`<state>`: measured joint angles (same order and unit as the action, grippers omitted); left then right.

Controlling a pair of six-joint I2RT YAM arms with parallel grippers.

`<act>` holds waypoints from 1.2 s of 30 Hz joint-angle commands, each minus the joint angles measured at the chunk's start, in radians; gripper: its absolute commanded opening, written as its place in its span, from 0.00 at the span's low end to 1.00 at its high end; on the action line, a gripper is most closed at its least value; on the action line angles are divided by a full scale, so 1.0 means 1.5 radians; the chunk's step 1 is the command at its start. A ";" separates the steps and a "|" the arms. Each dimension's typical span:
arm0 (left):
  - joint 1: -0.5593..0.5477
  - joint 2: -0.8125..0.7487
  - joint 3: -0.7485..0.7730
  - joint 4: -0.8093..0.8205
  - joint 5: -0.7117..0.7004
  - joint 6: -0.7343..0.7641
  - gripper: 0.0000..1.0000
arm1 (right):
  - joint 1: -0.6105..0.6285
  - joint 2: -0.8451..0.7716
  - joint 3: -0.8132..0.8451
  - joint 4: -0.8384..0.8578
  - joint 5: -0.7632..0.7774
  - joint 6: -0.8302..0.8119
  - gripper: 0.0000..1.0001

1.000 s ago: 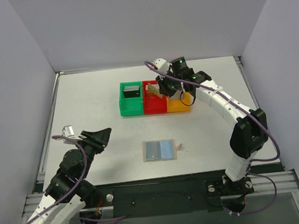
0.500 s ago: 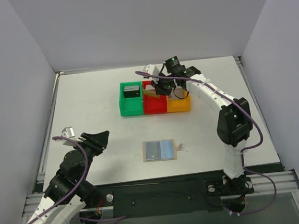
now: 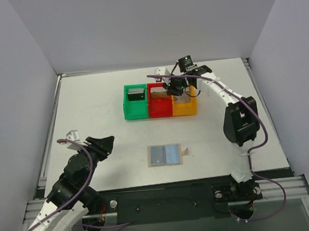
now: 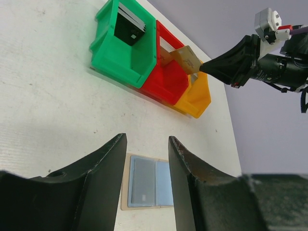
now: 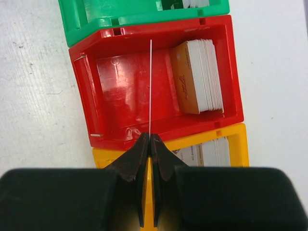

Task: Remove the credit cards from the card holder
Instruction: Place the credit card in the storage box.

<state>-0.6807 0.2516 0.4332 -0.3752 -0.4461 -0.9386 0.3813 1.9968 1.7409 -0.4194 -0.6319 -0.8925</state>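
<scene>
Wht table [image 3: 102, 136], pale-purple walls [image 3: 136, 25]

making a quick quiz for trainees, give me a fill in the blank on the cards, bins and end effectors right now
The right end effector is shut on a brownish card over the middle bin, whose colour is ___.
The dark cards stand in the end bin, whose colour is ___.
The other end effector, open and holding nothing, is on the ___ arm.
Missing words: red; green; left
</scene>
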 commanded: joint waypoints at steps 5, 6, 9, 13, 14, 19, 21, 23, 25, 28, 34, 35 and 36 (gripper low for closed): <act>0.002 0.017 -0.008 0.015 0.009 0.009 0.50 | -0.002 0.063 0.080 -0.058 -0.050 -0.088 0.00; 0.003 0.021 -0.010 0.017 0.009 0.011 0.50 | -0.002 0.066 0.082 -0.058 -0.046 -0.091 0.00; 0.002 0.028 -0.012 0.027 0.008 0.014 0.50 | -0.003 0.079 0.085 -0.060 -0.045 -0.110 0.00; 0.002 0.040 -0.012 0.030 0.007 0.020 0.50 | 0.000 0.097 0.092 -0.057 -0.031 -0.126 0.00; 0.003 0.042 -0.011 0.030 0.008 0.022 0.50 | 0.000 0.100 0.098 -0.058 -0.029 -0.130 0.00; 0.002 0.044 -0.010 0.034 0.009 0.040 0.50 | 0.000 0.125 0.135 -0.057 -0.027 -0.145 0.00; 0.002 0.043 -0.011 0.035 0.007 0.044 0.50 | 0.004 0.136 0.150 -0.057 -0.021 -0.154 0.00; 0.002 0.046 -0.012 0.035 0.005 0.046 0.50 | 0.007 0.149 0.164 -0.058 -0.017 -0.159 0.00; 0.003 0.051 -0.013 0.036 0.007 0.047 0.50 | 0.010 0.159 0.173 -0.058 -0.012 -0.164 0.00; 0.002 0.052 -0.015 0.036 0.006 0.051 0.50 | 0.015 0.173 0.177 -0.057 -0.002 -0.169 0.00; 0.002 0.053 -0.017 0.038 0.004 0.055 0.50 | 0.018 0.191 0.175 -0.054 0.008 -0.167 0.00; 0.003 0.053 -0.018 0.039 0.004 0.055 0.50 | 0.018 0.193 0.175 -0.053 0.009 -0.167 0.00; 0.003 0.052 -0.018 0.038 0.004 0.056 0.50 | 0.018 0.197 0.175 -0.051 0.011 -0.168 0.00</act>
<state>-0.6804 0.3260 0.4145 -0.3618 -0.4374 -0.8776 0.4011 2.2799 1.9713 -0.4858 -0.6006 -1.1229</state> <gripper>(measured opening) 0.500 0.003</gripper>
